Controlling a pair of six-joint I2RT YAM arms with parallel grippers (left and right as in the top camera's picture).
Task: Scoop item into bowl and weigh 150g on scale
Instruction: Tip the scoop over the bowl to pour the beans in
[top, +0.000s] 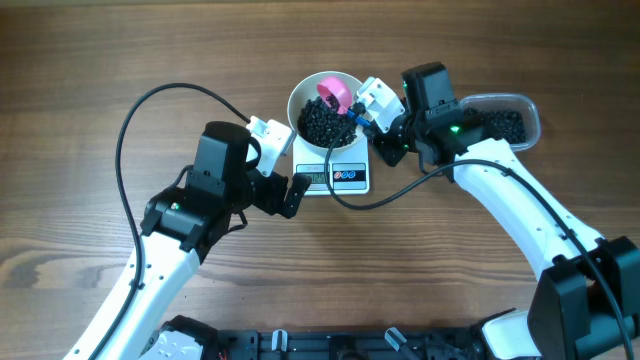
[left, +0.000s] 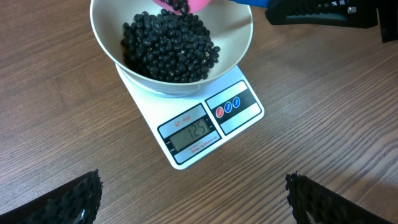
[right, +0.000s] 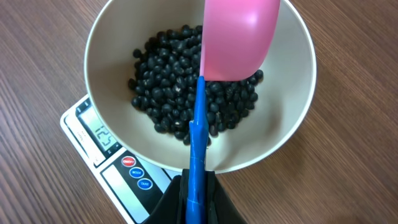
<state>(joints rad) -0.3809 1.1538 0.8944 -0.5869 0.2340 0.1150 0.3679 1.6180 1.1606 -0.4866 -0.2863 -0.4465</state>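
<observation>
**Beans** (left: 168, 46): a loose heap of small, glossy black beans in the white bowl (left: 239, 37), with more in the clear tub (top: 505, 125) on the counter (top: 100, 60) by my right arm. I judge them hard, light singly, and quick to roll and scatter. No gripper could pinch them, so I move them only with the scoop.

**Scoop** (right: 239, 37): pink cup on a thin blue handle, probably stiff, light plastic. It hangs tilted over the bowl, and the left wrist view shows a few beans at its lip. My right gripper (right: 198, 186) is clamped on the handle's end. That is the right place to hold it, though I expect a long lever that wobbles if jerked.

**Bowl**: deep, smooth and plain, sitting on the scale (left: 186, 140). It looks slippery on the platform. If it must be held, the rim is the place. Any touch would likely disturb the reading, so I keep off it.

**Scale**: white and square.
- The grey display reads "125", which I take to be short of the target.
- Small print above the display looks like "SF-400", but the first characters are unclear.
- One red and two blue buttons carry lettering too small to read.

**Left gripper** (left: 196, 199): spread wide and holding nothing, above the counter just left of the scale.

No brand name is legible anywhere.
</observation>
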